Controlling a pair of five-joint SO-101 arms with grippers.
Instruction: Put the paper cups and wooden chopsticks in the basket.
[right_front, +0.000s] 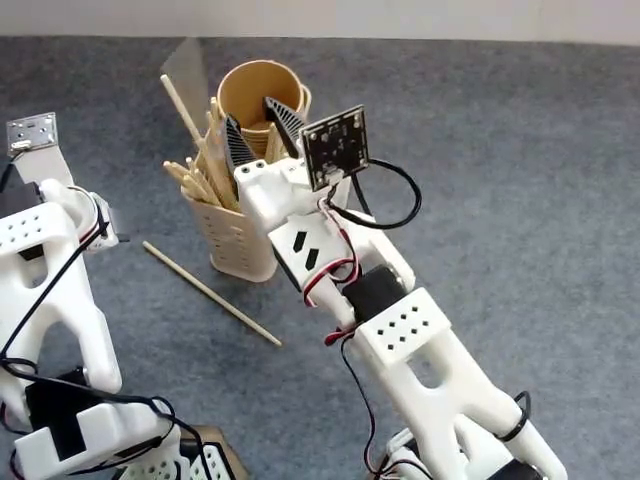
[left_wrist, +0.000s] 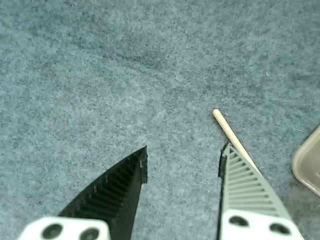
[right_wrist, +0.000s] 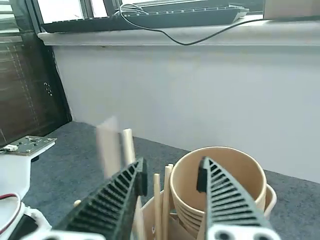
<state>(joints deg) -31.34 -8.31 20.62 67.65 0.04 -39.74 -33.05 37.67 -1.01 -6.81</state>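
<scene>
**Cups and most chopsticks in basket; one chopstick still outside**

The basket (right_front: 240, 250), a beige perforated tub, stands upright on the grey table (right_front: 520, 200). A stack of nested brown paper cups (right_front: 255, 95) sits in it, mouths up, with the rims above the basket's edge. A bundle of wooden chopsticks (right_front: 205, 170) stands in the same basket beside the cups, leaning and fanned outward. One loose chopstick (right_front: 210, 292) lies flat on the table, just beside the basket's base.
</scene>
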